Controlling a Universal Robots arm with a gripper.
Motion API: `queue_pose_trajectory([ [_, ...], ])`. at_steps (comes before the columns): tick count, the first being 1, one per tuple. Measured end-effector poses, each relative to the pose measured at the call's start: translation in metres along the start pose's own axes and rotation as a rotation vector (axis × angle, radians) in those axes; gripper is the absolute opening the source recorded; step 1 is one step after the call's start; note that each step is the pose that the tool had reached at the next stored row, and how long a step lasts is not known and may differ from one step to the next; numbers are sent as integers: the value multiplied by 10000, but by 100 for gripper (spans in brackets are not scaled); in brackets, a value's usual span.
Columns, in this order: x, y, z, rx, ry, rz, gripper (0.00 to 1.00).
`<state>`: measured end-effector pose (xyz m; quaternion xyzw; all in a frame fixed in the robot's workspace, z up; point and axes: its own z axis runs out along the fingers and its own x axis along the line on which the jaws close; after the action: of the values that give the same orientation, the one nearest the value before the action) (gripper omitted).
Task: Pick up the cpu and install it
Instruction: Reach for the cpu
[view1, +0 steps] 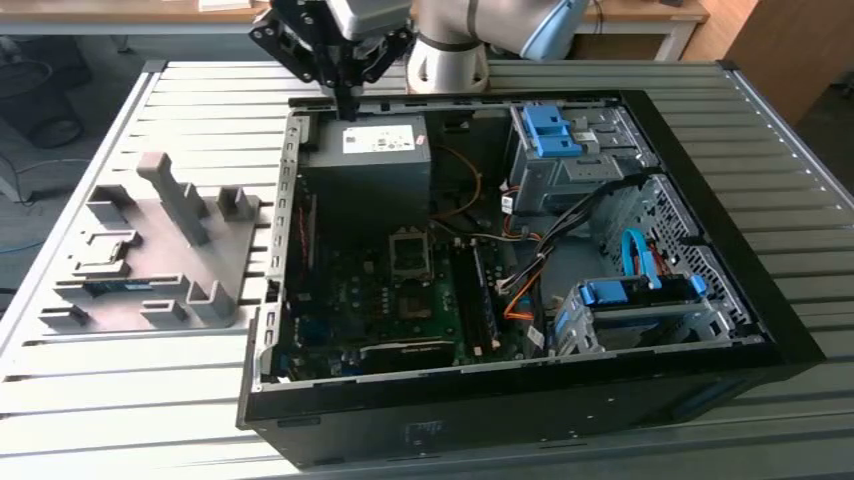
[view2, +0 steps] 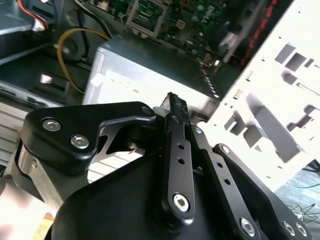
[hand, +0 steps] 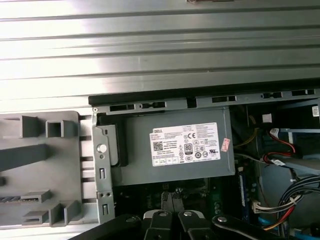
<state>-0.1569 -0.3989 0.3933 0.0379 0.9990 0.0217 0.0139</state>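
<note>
My gripper (view1: 344, 106) hangs over the far left corner of the open computer case (view1: 694, 330), just above the grey power supply box (view1: 367, 150) with the white label. Its black fingers (view2: 176, 125) meet at the tips, shut, and I see nothing between them. In both wrist views the gripper (view2: 172, 100) (hand: 170, 199) points down at the power supply (hand: 175, 150). The square processor socket (view1: 407, 243) sits mid-motherboard, nearer the exterior view's bottom than the gripper. The cpu is out of view.
A grey parts fixture (view1: 147, 260) lies on the slatted table (view1: 120, 400) at the exterior view's left, with a thin green stick (view1: 114, 287) in it. Blue-handled drive cages (view1: 554, 130) (view1: 641, 292) and loose cables (view1: 527, 260) crowd the case's right side.
</note>
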Motion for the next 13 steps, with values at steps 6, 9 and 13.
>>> queue_pose_trajectory([
  [6, 242, -18, -4, 0, -4, -2, 10],
  [9, 361, -27, -4, -1, -6, 0, 10],
  [13, 507, -38, -5, 1, -4, 0, 10],
])
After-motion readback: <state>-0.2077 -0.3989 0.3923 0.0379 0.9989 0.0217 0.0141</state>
